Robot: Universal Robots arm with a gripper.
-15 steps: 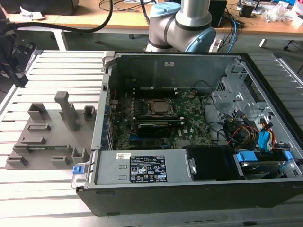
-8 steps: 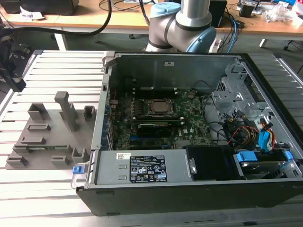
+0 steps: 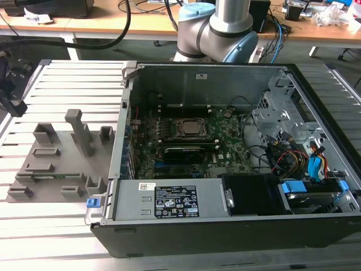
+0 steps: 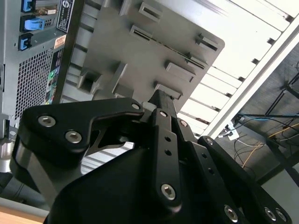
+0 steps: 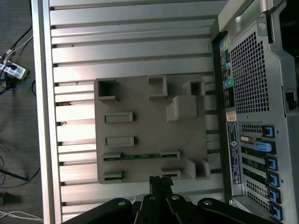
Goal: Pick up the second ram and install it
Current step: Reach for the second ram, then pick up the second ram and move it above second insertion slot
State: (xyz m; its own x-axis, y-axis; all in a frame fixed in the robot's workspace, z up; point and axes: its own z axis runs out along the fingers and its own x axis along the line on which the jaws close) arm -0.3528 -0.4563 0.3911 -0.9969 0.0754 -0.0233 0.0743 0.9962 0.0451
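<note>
the second ram sits on the grey fixture. my gripper hangs just over the fixture's edge near it; it's closed.

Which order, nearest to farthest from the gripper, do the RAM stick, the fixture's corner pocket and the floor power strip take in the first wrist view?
1. RAM stick, just ahead of the gripper.
2. Corner pocket, at the grey fixture's far edge.
3. Power strip, on the floor.

Matt grey plastic fixture plate; ribbed bare-metal table; perforated sheet-metal computer case; green circuit-board ram stick.
</note>
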